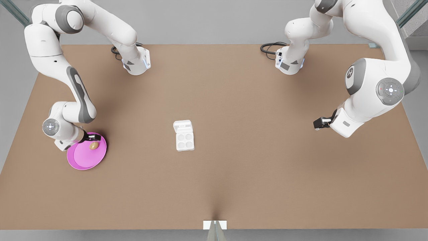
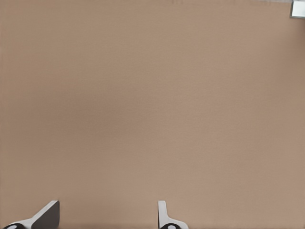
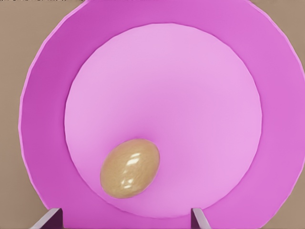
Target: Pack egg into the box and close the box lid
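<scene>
Now my right claw hung open over the tiny tan-brown oval egg on the round pink plate; it looked fragile and slippery, best pinched gently across its middle, while my left claw waited open over the brown worktop.

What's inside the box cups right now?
Nothing: all four cups of the box are empty, lid open flat. The egg lies on the pink plate, right gripper over it, open.

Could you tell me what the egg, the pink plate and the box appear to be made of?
The egg looks like a glossy tan shell, judging by the bright highlights on it. The pink plate seems to be smooth matte plastic or glazed ceramic, evenly coloured with no glare. The box looks like moulded white plastic or foam with rounded, uniform cups. These are renders, so all three are uncertain.
</scene>
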